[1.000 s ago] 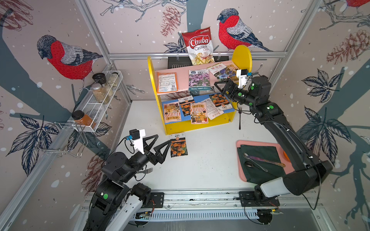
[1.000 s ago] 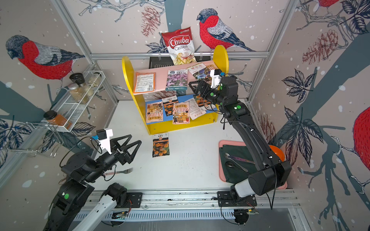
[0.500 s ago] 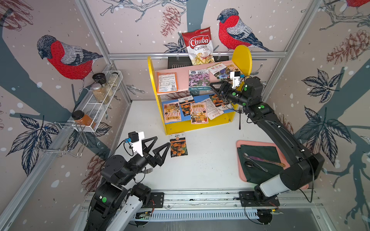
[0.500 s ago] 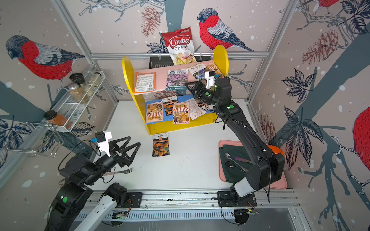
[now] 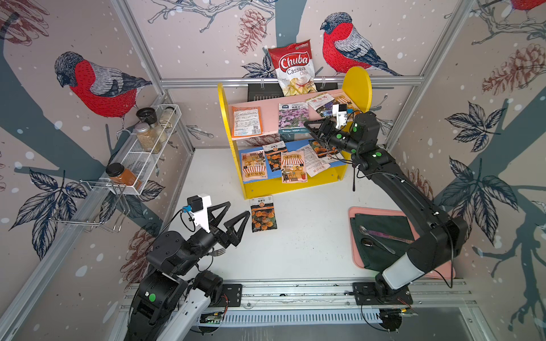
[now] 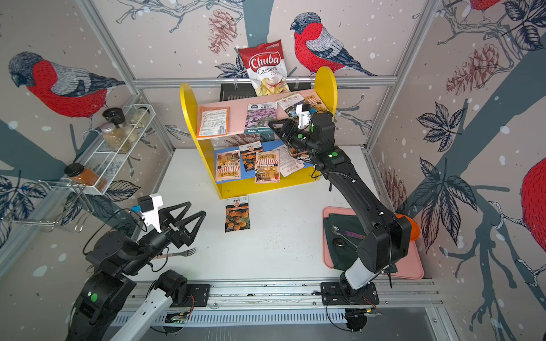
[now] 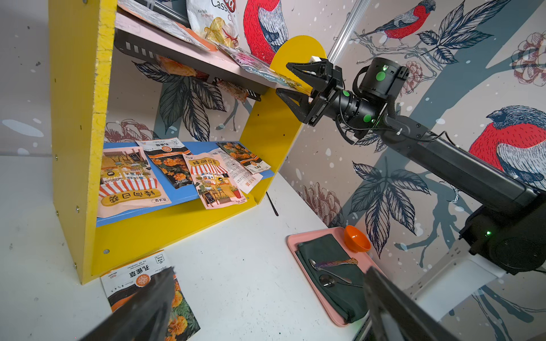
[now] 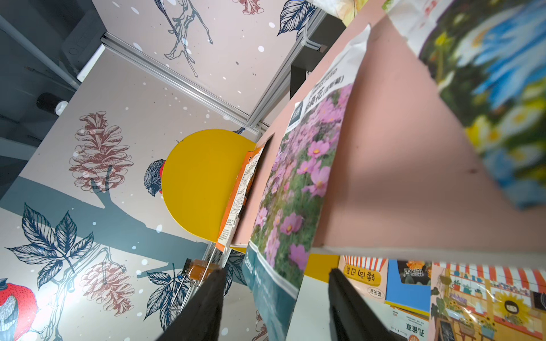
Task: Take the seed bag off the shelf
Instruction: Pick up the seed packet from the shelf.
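— So, biggest thing first: where's the shelf?

— At twelve o'clock on the table, with a pink board on top and a blue board below.

— And the arms?

— A second ago the right gripper was out at the shelf's three o'clock end. It has slid in toward the middle of the pink board's front edge. The left gripper hasn't budged. It's at seven o'clock, spread as wide as it goes, with nothing in it. A marigold packet lies on the table just beside it.

— The seed bag?

— The pink-flower one, in the centre of the pink board, with its bottom edge hanging over the front.

— Are the jaws on it?

— Not quite. They've narrowed from wide to roughly half. In the right wrist view the overhanging edge sits between the two fingers, with a gap on both sides. I'd say it's mid-squeeze. Once it pinches, the bag can be drawn off toward six o'clock.
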`<state>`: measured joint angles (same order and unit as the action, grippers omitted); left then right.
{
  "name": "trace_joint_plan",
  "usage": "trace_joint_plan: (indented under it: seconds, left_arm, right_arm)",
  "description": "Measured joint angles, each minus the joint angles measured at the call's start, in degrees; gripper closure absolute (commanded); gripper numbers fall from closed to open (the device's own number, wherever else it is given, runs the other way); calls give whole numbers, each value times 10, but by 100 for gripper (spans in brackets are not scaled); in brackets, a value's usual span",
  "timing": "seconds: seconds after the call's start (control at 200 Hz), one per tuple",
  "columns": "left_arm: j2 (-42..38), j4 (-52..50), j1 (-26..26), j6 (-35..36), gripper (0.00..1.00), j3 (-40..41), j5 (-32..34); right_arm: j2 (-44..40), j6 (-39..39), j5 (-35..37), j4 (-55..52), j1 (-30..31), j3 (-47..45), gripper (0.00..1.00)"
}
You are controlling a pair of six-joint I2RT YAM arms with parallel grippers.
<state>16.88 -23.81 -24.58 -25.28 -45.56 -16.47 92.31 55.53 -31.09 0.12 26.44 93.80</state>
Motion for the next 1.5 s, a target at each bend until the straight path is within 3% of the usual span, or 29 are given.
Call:
trace_joint_plan:
  seconds: [0.655, 0.87, 1.176, 1.501]
  left_arm:
    - [-12, -15, 0, 3, 1, 0, 2]
    - [-16, -21, 0, 3, 1, 0, 2]
    - [-19, -21, 0, 3, 1, 0, 2]
    - [-1, -6, 0, 3, 1, -10, -5]
  right_arm:
    - [34, 3, -11, 13, 6, 46, 81]
    - [42, 3, -13, 9, 6, 64, 100]
    - [43, -14, -19, -15, 13, 83, 100]
    - [-87, -55, -24, 1, 26, -54, 100]
